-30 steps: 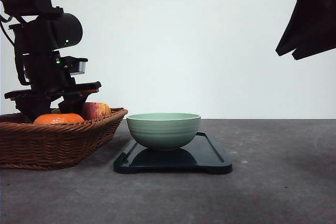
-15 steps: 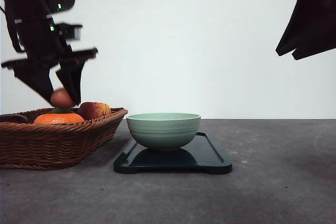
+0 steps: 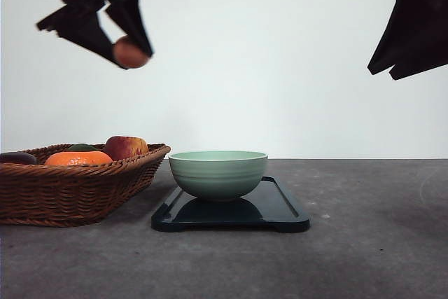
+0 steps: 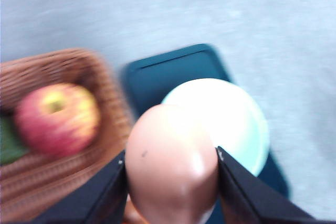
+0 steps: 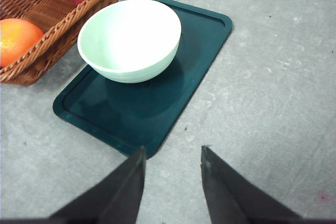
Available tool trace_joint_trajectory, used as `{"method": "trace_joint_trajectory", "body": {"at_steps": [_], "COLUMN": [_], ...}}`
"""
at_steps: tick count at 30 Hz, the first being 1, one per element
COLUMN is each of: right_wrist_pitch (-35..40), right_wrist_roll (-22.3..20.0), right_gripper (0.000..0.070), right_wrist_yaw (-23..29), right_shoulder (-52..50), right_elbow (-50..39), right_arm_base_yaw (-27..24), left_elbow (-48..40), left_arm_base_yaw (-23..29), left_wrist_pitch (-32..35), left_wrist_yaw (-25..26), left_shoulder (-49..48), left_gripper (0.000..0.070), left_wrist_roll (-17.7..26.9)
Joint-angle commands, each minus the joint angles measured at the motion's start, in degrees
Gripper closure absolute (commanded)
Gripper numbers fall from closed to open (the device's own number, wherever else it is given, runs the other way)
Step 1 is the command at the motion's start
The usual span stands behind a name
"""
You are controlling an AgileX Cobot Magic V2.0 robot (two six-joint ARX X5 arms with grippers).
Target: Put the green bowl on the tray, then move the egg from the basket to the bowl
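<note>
The pale green bowl (image 3: 218, 173) stands upright on the dark tray (image 3: 280, 209) at the table's middle; the right wrist view also has the bowl (image 5: 130, 39) and the tray (image 5: 199, 40). High above the right end of the wicker basket (image 3: 70, 190), my left gripper (image 3: 130, 52) is shut on the brown egg (image 3: 131, 52). In the left wrist view the egg (image 4: 170, 161) sits between the black fingers (image 4: 100, 198), above the bowl (image 4: 236, 124) and the tray (image 4: 168, 72). My right gripper (image 5: 170, 169) hangs open over bare table near the tray's corner.
The basket (image 4: 58, 66) holds a red-yellow apple (image 3: 126, 147), an orange fruit (image 3: 78, 158) and something green (image 3: 82, 148). The right arm (image 3: 413, 22) hangs high at the far right. Bare grey table lies right of the tray and in front of it.
My left gripper has risen out of the basket with the egg and moved right, toward the bowl. Bowl, tray and right arm have stayed put.
</note>
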Motion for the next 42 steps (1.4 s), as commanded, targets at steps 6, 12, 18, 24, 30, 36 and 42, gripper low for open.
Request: {"method": "trace_joint_trajectory", "body": {"at_steps": [6,12,18,24,30,36,42], "right_wrist_pitch": [0.5,0.5,0.5,0.5,0.5,0.4,-1.3], "right_wrist_roll": [-0.1,-0.1,0.0,0.0,0.0,0.0,0.0], "right_gripper": [0.0494,0.0494,0.0494,0.0494,0.0494,0.0494,0.0494], "right_wrist_yaw": [0.0,0.0,0.0,0.0,0.0,0.0,0.0], "right_shoulder": [0.3,0.3,0.3,0.3,0.3,0.3,0.3], "right_elbow": [0.1,0.1,0.1,0.1,0.1,0.1,0.1], "right_arm_base_yaw": [0.4,0.4,0.4,0.4,0.4,0.4,0.4], "left_elbow": [1.4,1.4,1.4,1.4,1.4,1.4,1.4], "left_arm_base_yaw": [-5.0,-8.6,-10.7,-12.1,-13.4,-14.1,-14.4], "left_wrist_pitch": [7.1,11.1,11.9,13.2,13.5,14.9,16.6], "left_wrist_yaw": [-0.6,-3.2,-3.4,-3.6,-7.4,-8.0,-8.4], "left_shoulder": [0.9,1.7,5.5,11.4,17.3,22.5,25.9], "left_gripper": [0.0528,0.0524,0.0524,0.0524,0.0524,0.0524,0.0524], "left_wrist_roll": [-1.1,-1.0,-1.0,-1.0,-0.9,-0.8,-0.7]}}
